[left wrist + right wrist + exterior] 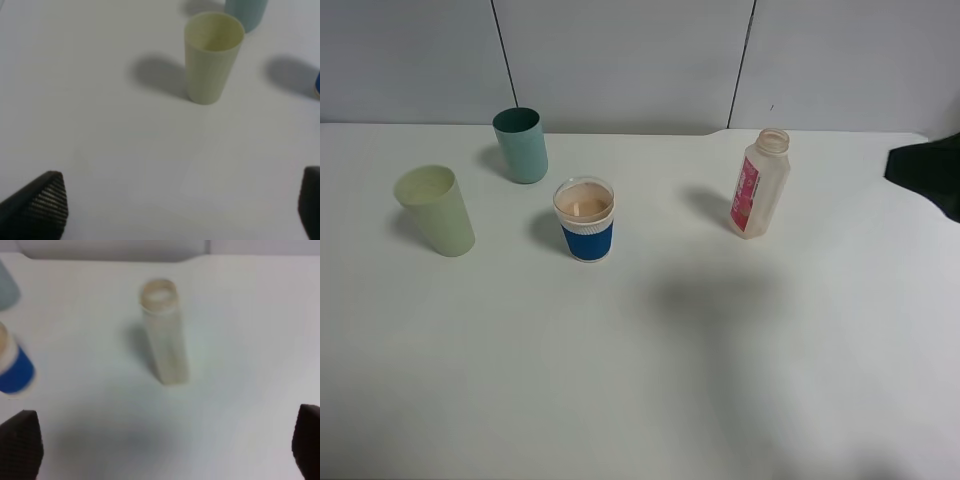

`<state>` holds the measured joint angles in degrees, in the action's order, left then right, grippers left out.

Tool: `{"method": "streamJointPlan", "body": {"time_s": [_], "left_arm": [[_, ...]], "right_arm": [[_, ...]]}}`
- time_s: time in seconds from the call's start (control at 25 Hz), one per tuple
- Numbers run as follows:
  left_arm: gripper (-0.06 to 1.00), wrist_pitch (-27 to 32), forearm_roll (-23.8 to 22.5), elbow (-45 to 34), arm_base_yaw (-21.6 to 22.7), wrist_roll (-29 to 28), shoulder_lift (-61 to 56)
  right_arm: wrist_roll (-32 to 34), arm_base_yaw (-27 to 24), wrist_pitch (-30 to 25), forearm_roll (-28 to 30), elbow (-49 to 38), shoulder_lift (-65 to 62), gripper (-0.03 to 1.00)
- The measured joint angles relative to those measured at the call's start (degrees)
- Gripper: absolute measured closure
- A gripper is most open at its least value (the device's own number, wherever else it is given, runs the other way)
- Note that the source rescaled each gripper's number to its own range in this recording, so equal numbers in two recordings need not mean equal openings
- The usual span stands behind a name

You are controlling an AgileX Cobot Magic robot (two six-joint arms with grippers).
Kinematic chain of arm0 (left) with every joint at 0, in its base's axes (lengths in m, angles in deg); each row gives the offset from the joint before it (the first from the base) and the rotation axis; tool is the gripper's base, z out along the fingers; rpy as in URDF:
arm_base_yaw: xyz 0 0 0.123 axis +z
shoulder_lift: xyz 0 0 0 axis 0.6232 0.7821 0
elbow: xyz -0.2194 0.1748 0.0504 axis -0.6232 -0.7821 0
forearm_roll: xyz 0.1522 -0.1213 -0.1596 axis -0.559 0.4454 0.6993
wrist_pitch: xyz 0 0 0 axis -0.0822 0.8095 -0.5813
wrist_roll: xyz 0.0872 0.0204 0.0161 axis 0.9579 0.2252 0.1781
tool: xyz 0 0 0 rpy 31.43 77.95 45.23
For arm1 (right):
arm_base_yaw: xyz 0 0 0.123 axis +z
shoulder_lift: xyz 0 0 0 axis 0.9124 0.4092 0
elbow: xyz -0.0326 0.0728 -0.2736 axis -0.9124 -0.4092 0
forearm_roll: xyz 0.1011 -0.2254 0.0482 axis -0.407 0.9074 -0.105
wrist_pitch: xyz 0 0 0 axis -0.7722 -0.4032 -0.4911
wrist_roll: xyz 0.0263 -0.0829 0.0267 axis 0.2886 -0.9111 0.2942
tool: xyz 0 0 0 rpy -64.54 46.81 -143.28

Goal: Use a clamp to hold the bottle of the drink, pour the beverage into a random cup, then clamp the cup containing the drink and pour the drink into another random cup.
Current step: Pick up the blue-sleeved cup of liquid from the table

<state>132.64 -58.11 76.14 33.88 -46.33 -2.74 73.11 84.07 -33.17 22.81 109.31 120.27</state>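
The bottle [758, 183] stands upright and uncapped at the right of the table and looks empty; its pink-red label faces left. Left of centre is the blue-sleeved cup [586, 220], holding the peach-tan beverage [583, 202]. The pale yellow-green tumbler [435, 210] is at the far left. My right gripper [163, 445] is open and holds nothing, with the bottle [164, 332] some way ahead of it and the blue-sleeved cup [12, 365] off to one side. My left gripper [177, 210] is open and holds nothing, facing the yellow-green tumbler [212, 57] from a distance.
A teal tumbler [521, 145] stands behind the other two cups, near the back wall. A black part of the right arm [930, 175] juts in at the right edge of the high view. The white table [640, 380] stretches toward the front.
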Motion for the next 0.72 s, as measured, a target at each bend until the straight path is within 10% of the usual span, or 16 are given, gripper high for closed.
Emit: {"method": "streamJointPlan", "body": {"time_s": [0.2,0.72], "left_arm": [[0.17,0.00,0.00,0.00,0.00,0.00,0.00],[0.17,0.00,0.00,0.00,0.00,0.00,0.00]], "right_arm": [[8.87,0.00,-20.04,13.76,3.48,-10.47,-0.03],[8.02,0.00,-40.35,16.33,3.60,-24.76,-0.03]]}}
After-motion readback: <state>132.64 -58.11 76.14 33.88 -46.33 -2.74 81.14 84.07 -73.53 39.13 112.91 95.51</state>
